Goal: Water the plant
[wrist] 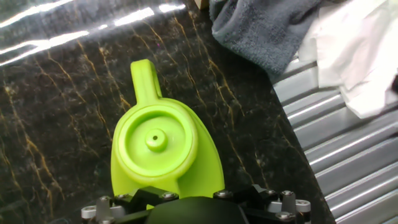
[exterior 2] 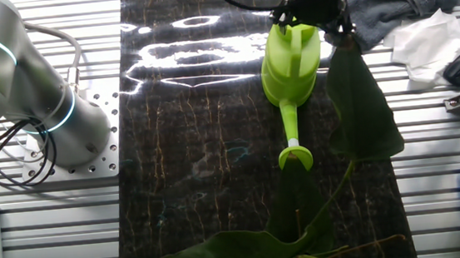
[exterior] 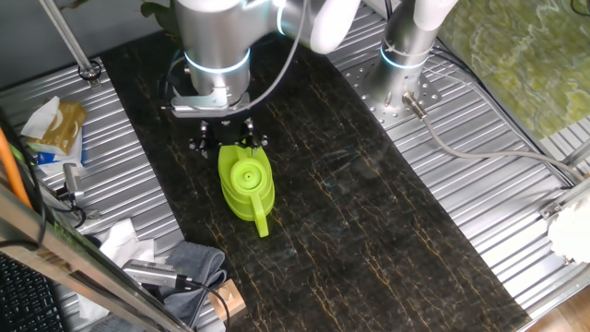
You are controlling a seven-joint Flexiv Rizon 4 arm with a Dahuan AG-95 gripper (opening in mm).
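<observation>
Item: my claw (exterior: 228,140), w/ watering can (exterior: 247,187). One fixed view: claw sits above the can's front/spout end, can upright on the dark marbled worktop (exterior: 369,212), handle toward the near edge. Fingers apart above the can, so claw is open, not clamped on the handle.

Left to right, one fixed view: crumpled packets (exterior: 53,124) on the ribbed metal at far left; grey cloth (exterior: 194,263) at lower left, near the worktop edge; can mid-left; bare marble; second arm base (exterior: 406,55) at upper right w/ a cable trailing off. Plant barely shows here, only a leaf scrap at the top edge.

Other fixed view: arm base at left; can centre-right w/ spout running toward camera, sprinkler head (exterior 2: 296,155) at its tip. The plant (exterior 2: 362,109) shows only here properly: broad dark leaves in the foreground, one rising just beside the can's right side, others low along the bottom edge. Pot not in frame. Grey cloth and white paper (exterior 2: 427,41) at upper right.

Hand view: can's round top w/ small centre knob (wrist: 155,140), straight below me; cloth and paper at upper right. No plant.
</observation>
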